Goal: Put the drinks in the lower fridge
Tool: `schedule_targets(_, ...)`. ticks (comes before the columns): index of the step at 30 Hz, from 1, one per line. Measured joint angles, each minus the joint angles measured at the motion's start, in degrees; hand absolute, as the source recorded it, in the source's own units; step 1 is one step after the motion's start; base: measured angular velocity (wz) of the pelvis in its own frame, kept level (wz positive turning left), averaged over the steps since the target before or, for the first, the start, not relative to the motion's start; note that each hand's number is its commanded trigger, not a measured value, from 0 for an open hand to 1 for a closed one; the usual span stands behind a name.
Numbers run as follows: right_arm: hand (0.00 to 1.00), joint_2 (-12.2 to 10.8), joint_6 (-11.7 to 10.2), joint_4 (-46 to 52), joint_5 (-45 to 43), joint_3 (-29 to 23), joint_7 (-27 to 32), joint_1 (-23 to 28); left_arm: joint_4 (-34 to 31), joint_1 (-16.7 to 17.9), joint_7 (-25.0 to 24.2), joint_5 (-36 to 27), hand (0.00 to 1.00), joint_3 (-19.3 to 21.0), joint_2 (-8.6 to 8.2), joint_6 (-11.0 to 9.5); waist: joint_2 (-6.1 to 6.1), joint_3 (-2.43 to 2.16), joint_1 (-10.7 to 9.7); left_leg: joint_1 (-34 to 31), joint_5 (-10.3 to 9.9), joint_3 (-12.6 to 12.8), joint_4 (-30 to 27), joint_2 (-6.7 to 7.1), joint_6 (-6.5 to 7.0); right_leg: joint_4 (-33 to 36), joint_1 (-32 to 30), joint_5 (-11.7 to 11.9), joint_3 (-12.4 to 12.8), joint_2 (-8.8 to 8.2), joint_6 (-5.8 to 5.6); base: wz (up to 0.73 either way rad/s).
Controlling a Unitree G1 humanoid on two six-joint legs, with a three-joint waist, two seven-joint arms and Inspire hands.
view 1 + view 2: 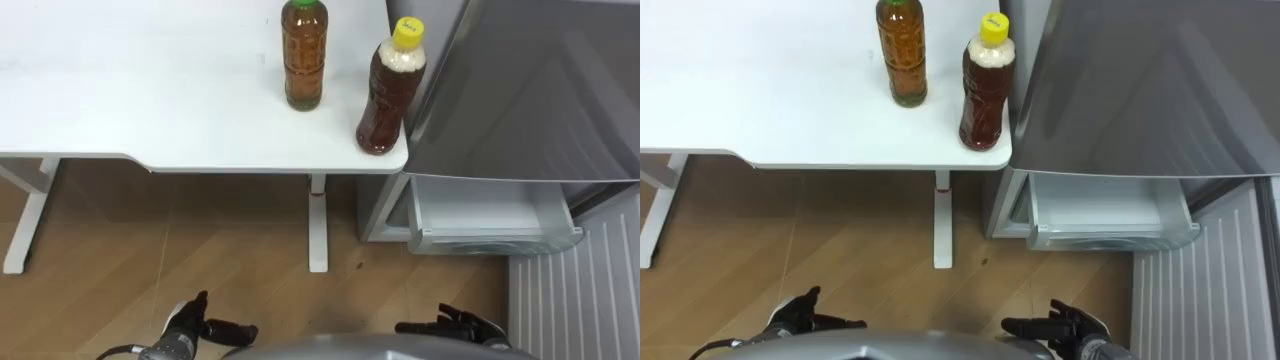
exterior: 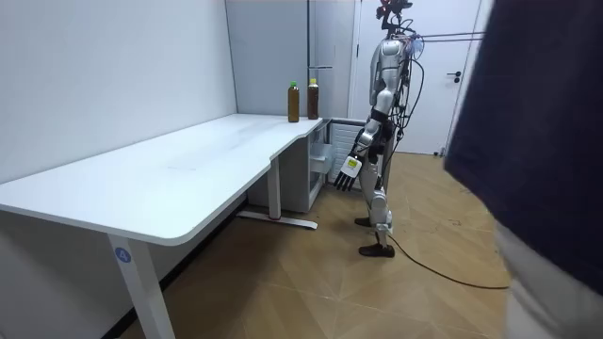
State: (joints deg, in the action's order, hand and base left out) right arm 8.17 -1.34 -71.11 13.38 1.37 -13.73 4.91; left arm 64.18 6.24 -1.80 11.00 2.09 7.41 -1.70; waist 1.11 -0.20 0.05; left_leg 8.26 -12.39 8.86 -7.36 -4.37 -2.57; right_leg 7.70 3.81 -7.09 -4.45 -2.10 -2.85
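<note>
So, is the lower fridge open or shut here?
Open: the lower door is swung out and a white drawer sticks out beneath the grey upper door.

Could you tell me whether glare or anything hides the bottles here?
Left eye view: no glare on the green-capped bottle or yellow-capped bottle; soft sheen on the fridge. Room view: a person blocks the right side, not the bottles.

A long white counter (image 1: 150,90) stands on white legs (image 1: 318,225) over a wooden floor (image 1: 200,260). In the room view it runs along a pale wall (image 2: 94,75). A white door (image 2: 438,94) is shut at the far end. A person in dark clothing (image 2: 546,122) stands at the room view's right edge.
</note>
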Motion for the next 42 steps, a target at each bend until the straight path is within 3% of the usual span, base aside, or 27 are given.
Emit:
schedule_targets(10,0.00,0.00,-0.60,0.04,-2.45,-0.66,0.82,-0.66,0.25,0.11,0.69,-0.07,0.00,-0.06,-0.01,0.19,-0.33,0.01,-1.41,-0.02,0.00,-0.07,-0.01,-0.02,0.00,0.03,-0.06,0.01,-0.20,0.00,0.03,0.00)
schedule_targets(25,0.00,-0.11,-0.72,-0.41,-2.45,-2.73,1.08,-0.52,0.15,0.12,0.15,0.47,0.00,0.09,0.05,0.05,-0.46,-0.01,-1.33,0.30,0.00,-0.11,-0.03,-0.03,0.00,0.03,0.12,0.01,-0.21,-0.01,0.04,0.00)
schedule_targets(30,0.00,-0.12,-0.94,-0.48,-2.57,-2.76,1.06,-0.46,0.22,0.28,0.24,0.34,0.00,2.25,-0.08,-0.01,-0.43,-0.01,-1.31,0.39,0.00,-0.17,-0.05,-0.03,0.00,0.06,0.33,-0.01,-0.21,-0.01,0.06,0.00)
schedule_targets(36,0.00,-0.13,-0.96,-0.71,-2.43,-2.72,1.82,-0.36,0.67,1.34,3.27,-5.72,0.00,2.92,-0.07,0.06,-0.35,0.04,-1.14,0.47,0.00,-0.17,-0.06,-0.05,0.00,0.03,0.35,-0.02,-0.22,0.00,0.08,0.00)
schedule_targets(42,0.00,-0.13,-0.26,-1.49,-2.20,-2.88,2.23,-0.60,2.30,1.96,6.83,-10.33,0.00,7.96,-0.09,0.24,-0.33,0.08,-0.95,0.90,-0.02,-0.22,-0.04,-0.05,-0.01,-0.05,0.87,-0.02,-0.23,-0.01,0.08,0.00)
